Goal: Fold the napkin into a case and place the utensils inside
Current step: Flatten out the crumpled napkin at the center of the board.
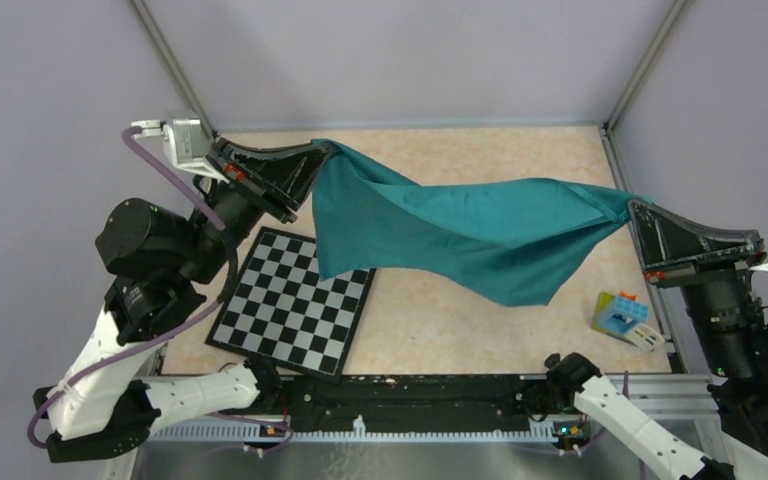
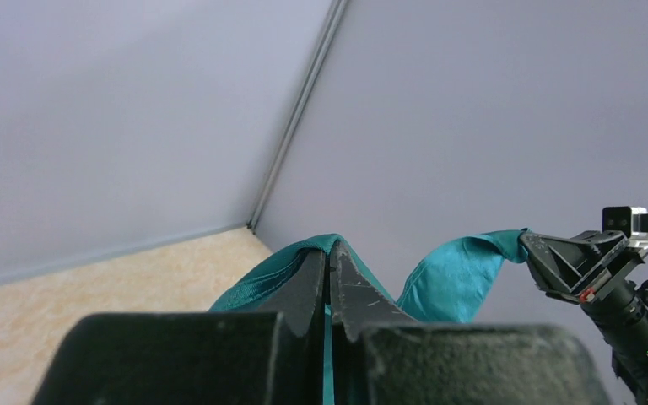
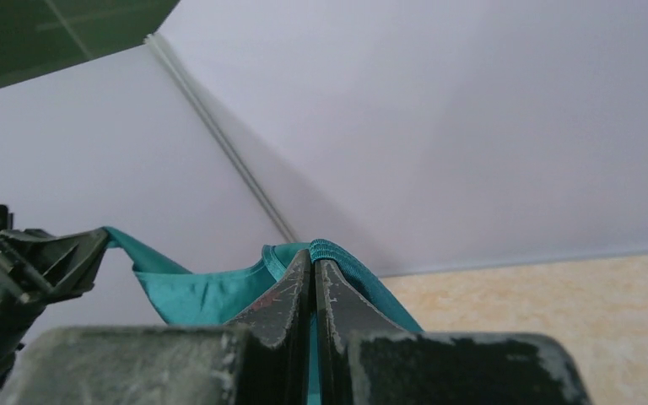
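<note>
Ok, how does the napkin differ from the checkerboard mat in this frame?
Colour: the napkin is plain teal; the checkerboard mat is black-and-white squares.
Pose: the napkin hangs in the air, sagging and creased, while the checkerboard mat lies flat on the table.
Support: the napkin is pinched at opposite ends by the left end effector and the right end effector; nothing grips the checkerboard mat.
Both are thin sheets.

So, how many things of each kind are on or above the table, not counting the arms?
teal napkin: 1
checkerboard mat: 1
cluster of toy blocks: 1 (single blocks too small to count)
Total: 3
</note>
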